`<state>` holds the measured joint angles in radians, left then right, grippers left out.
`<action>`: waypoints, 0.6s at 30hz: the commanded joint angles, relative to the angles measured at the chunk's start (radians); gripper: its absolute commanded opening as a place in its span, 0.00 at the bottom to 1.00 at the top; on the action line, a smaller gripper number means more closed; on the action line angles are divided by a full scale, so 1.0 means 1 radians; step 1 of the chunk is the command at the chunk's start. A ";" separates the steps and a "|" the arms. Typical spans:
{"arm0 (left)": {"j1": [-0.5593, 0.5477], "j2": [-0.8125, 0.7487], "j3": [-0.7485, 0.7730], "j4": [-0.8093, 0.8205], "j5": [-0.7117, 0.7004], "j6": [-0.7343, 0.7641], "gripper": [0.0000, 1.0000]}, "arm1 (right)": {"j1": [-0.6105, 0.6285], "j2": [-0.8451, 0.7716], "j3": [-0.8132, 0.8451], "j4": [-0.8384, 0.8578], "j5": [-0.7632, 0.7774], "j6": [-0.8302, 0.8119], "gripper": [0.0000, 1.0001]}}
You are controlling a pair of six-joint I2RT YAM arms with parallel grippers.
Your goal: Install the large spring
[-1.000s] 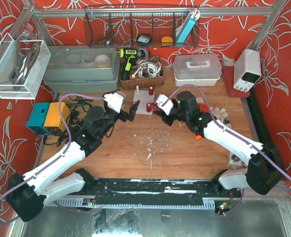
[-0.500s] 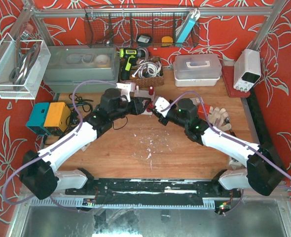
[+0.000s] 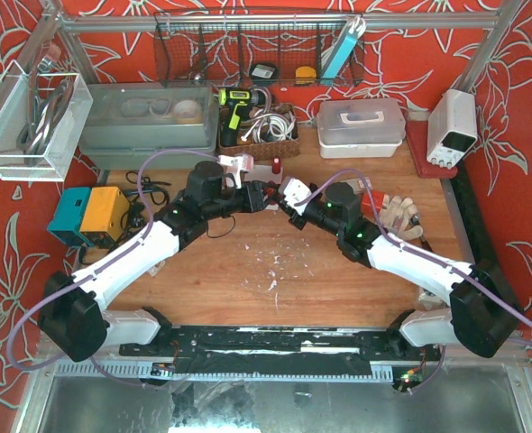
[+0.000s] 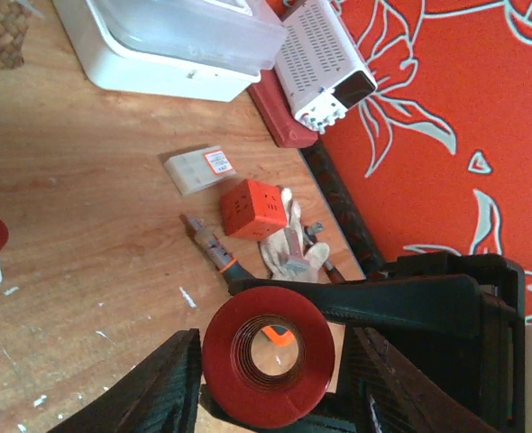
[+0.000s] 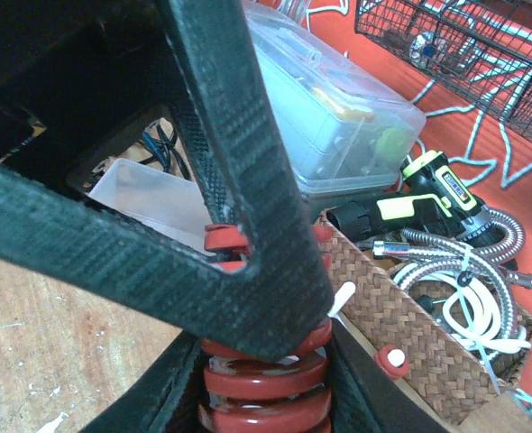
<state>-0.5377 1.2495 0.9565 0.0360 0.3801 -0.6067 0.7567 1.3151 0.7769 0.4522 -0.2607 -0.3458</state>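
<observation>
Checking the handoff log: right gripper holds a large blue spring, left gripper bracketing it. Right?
Not blue: the spring is red, as the right wrist view shows. The rest stands: the right gripper holds it and the left gripper brackets it.

A wooden table (image 3: 275,271) carried everything, its boards marked with white flecks (image 3: 273,263) near the middle. Along the far edge a grey lidded bin (image 3: 149,117), a wicker basket (image 3: 257,146) and a white lidded box (image 3: 361,126) were set in a row. A red mat (image 3: 419,144) was laid at the far right corner. A teal and orange box (image 3: 90,215) was placed at the left side. On the right, a labelled packet (image 4: 200,169), an orange cube (image 4: 252,209), a screwdriver (image 4: 212,253) and gloves (image 3: 401,212) were left close together.
</observation>
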 commanded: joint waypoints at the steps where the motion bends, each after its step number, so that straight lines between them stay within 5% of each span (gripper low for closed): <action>1: 0.001 0.008 0.021 0.016 0.027 -0.034 0.46 | 0.010 -0.017 -0.005 0.047 0.005 -0.001 0.00; 10: 0.001 0.006 0.000 0.054 0.040 -0.076 0.36 | 0.014 -0.019 -0.011 0.036 0.011 -0.008 0.00; 18: 0.001 0.004 -0.004 0.063 0.048 -0.090 0.02 | 0.014 -0.014 -0.013 0.032 0.019 -0.002 0.00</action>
<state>-0.5358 1.2572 0.9501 0.0475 0.3943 -0.6815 0.7605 1.3151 0.7708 0.4538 -0.2581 -0.3500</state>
